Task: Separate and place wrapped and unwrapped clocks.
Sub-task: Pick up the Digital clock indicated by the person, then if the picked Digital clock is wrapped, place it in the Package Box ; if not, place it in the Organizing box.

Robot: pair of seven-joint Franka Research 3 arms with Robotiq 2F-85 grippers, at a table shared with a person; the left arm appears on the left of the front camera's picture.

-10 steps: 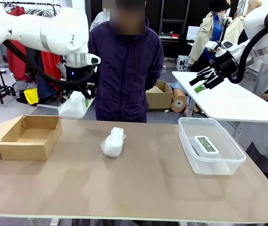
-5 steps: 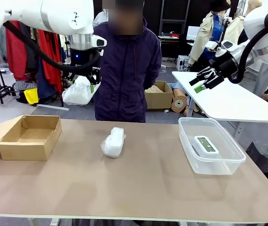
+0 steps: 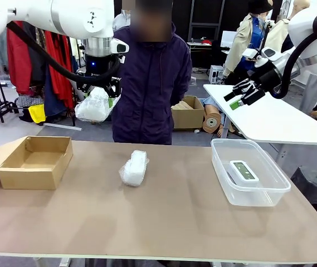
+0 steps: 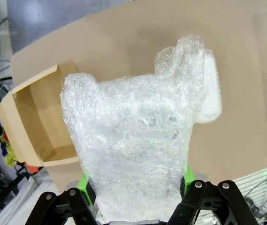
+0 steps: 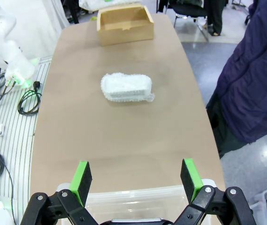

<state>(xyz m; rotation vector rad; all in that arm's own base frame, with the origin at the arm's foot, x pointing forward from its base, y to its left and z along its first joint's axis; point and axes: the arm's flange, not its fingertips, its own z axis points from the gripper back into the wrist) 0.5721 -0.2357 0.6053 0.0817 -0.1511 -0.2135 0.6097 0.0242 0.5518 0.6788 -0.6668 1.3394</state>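
Observation:
My left gripper (image 3: 98, 94) hangs high above the table's far left, shut on a wrapped clock (image 3: 93, 107), a crinkly white bundle. In the left wrist view that bundle (image 4: 133, 145) stands between the green pads (image 4: 83, 182) of the left gripper (image 4: 134, 179). A second wrapped clock (image 3: 134, 168) lies on the table's middle and is also seen from both wrists (image 4: 211, 89) (image 5: 126, 87). The bare white clock (image 3: 243, 171) lies in the clear tub (image 3: 269, 167). My right gripper (image 3: 238, 95) is raised at the right, open and holding nothing (image 5: 135, 177).
An open brown cardboard box (image 3: 35, 161) (image 4: 32, 124) (image 5: 125, 21) sits at the table's left end. A person in a dark jacket (image 3: 150, 78) stands at the far edge, close behind the left gripper. The tub's rim (image 5: 138, 197) lies under the right gripper.
My left arm has carried the wrapped clock upward and a little to the right, away from the cardboard box. The right arm has not moved.

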